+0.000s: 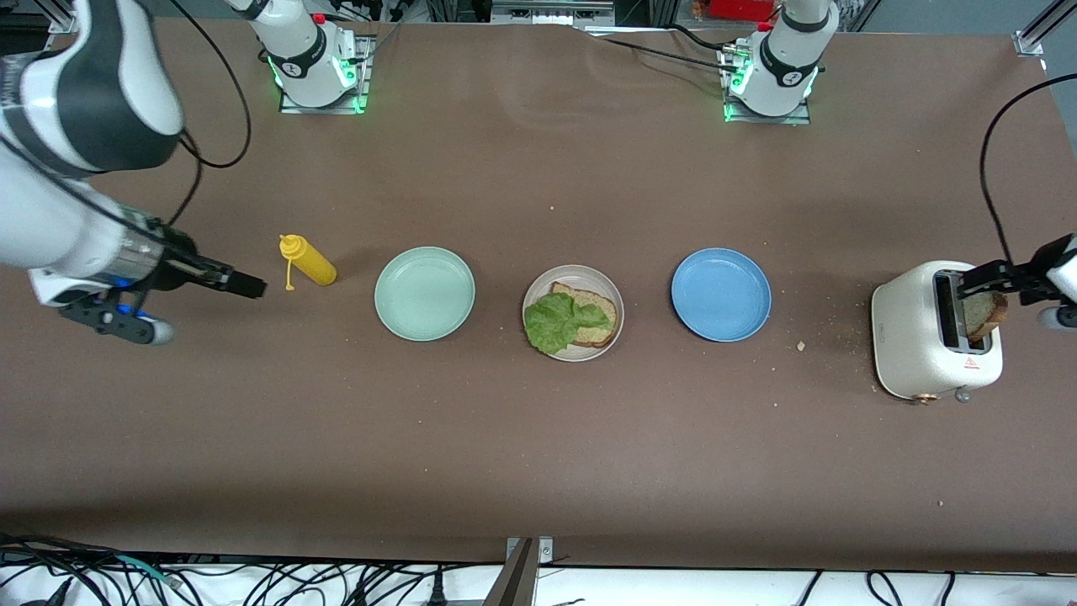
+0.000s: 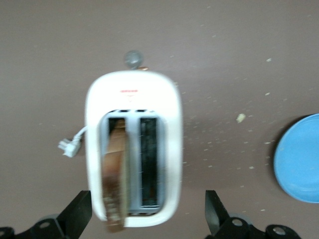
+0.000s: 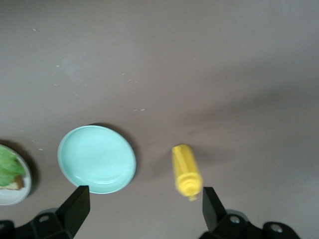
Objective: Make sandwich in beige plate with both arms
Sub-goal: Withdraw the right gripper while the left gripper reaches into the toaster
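- Left gripper [image 1: 984, 279] hangs over the toaster [image 1: 917, 337] at the left arm's end of the table. On my left wrist view its fingers [image 2: 79, 215] are spread wide, one on each side of the toaster's body, and pinch nothing.
- Right gripper [image 1: 249, 287] hovers high over bare table just beside the yellow squeeze bottle [image 1: 308, 260], at the right arm's end. Its fingers [image 3: 78, 206] are spread too, and empty.
- I see the beige plate [image 1: 543, 295] mid-table, between the mint-green plate [image 1: 425, 294] and the blue plate [image 1: 721, 295], all three in a row and apart.
- In the beige plate lies one bread slice [image 1: 596, 313] with a lettuce leaf [image 1: 554, 323] on top; the leaf hangs over the rim on the side nearer the front camera. No second slice covers it.
- A toast slice [image 1: 986, 315] stands in one toaster slot, tilted and poking out. The other slot looks empty on my wrist feed.
- Hidden from me: the lettuce covers about half the bread, the lower part of the toast is down in the slot, and most of the left arm is cut off at the frame edge. The right wrist view catches only a sliver of the beige plate [image 3: 6, 196].
- The yellow bottle lies on its side, cap toward the right arm.
- The table [image 1: 538, 438] is covered in dull brown, with crumbs [image 1: 801, 345] scattered between the blue plate and the toaster.
- Loose black cables [image 1: 252, 581] run along the table's front edge.
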Robot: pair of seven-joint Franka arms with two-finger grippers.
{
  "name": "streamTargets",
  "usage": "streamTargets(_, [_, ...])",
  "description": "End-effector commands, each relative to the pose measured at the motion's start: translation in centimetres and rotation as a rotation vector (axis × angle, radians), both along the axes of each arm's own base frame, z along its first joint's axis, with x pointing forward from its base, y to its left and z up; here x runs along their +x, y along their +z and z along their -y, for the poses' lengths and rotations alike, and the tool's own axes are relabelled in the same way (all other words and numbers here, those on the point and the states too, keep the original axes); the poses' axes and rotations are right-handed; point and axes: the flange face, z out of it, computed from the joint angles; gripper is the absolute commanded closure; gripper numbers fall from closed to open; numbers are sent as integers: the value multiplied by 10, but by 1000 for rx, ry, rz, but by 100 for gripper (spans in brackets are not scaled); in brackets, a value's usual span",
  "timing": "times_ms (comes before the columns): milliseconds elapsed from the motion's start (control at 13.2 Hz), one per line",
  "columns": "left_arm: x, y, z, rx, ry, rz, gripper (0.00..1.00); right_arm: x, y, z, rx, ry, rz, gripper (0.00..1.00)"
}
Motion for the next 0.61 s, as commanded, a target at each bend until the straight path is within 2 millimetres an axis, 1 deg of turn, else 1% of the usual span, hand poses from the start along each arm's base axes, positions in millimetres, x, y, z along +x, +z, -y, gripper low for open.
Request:
streamTargets(0, [-5, -12, -28, 14, -48, -2, 0, -6, 1, 38, -1, 37, 15, 0])
streamTargets(76, [-8, -18, -39, 8, -40, -11, 0, -6, 1, 48, 1, 44, 19, 0])
streamTargets(151, [-9, -23, -44, 6, -41, -11, 0, -6, 1, 54, -2, 86, 22, 0])
streamTargets(227, [-11, -30, -49, 2, -33, -13, 0, -6, -4, 61, -23, 123, 17, 2])
streamTargets(303, [-10, -37, -50, -1, -33, -15, 0, -5, -5, 65, -37, 133, 26, 4])
streamTargets(379, [-10, -43, -50, -5, -33, -23, 0, -3, -8, 66, -37, 131, 31, 4])
streamTargets(530, [-8, -51, -49, -36, -17, -23, 2, 0, -8, 66, -38, 130, 51, 4])
